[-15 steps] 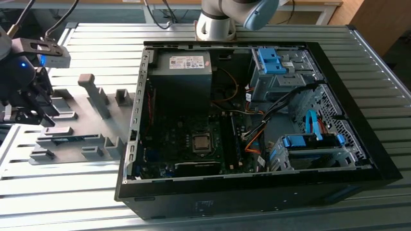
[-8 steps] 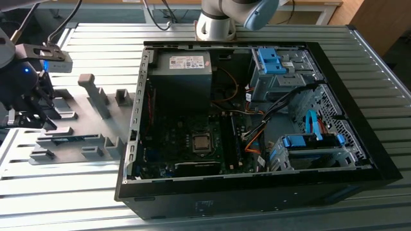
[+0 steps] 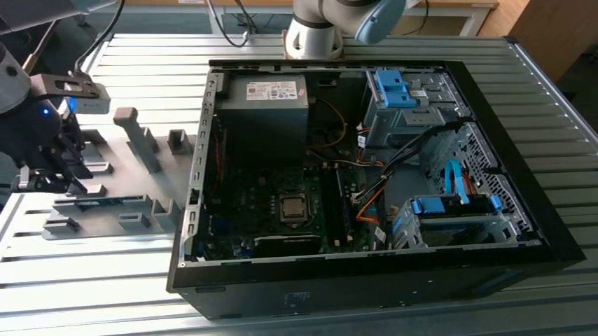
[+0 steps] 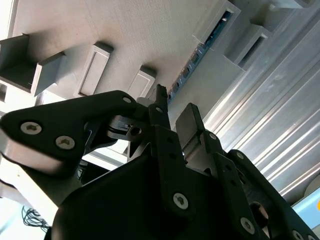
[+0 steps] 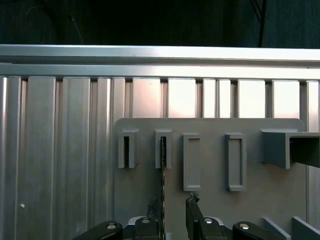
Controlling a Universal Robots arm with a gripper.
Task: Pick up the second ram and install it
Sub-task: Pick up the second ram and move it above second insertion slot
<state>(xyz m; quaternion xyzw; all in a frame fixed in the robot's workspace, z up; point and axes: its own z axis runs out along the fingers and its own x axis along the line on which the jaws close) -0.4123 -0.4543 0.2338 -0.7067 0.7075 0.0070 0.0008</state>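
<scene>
— Where's the ram stick [image 3: 99, 203]?
— On edge in the grey holder [image 3: 117, 168], lower left in the exterior view.
— The end effector [image 5: 172, 202]?
— Released, fingers [image 5: 192, 205] straddling the stick's near end.

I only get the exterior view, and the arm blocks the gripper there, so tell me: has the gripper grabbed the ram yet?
Observer: Not yet. In the first wrist view the gripper is open, a finger on each side of the second ram.
Operator: Is the ram lying flat?
Observer: No, it stands on its edge, its far end in a slotted grey holder block.
Operator: Is it in the middle of the fingers?
Observer: No, it sits close beside one finger, with a gap to the other.
</scene>
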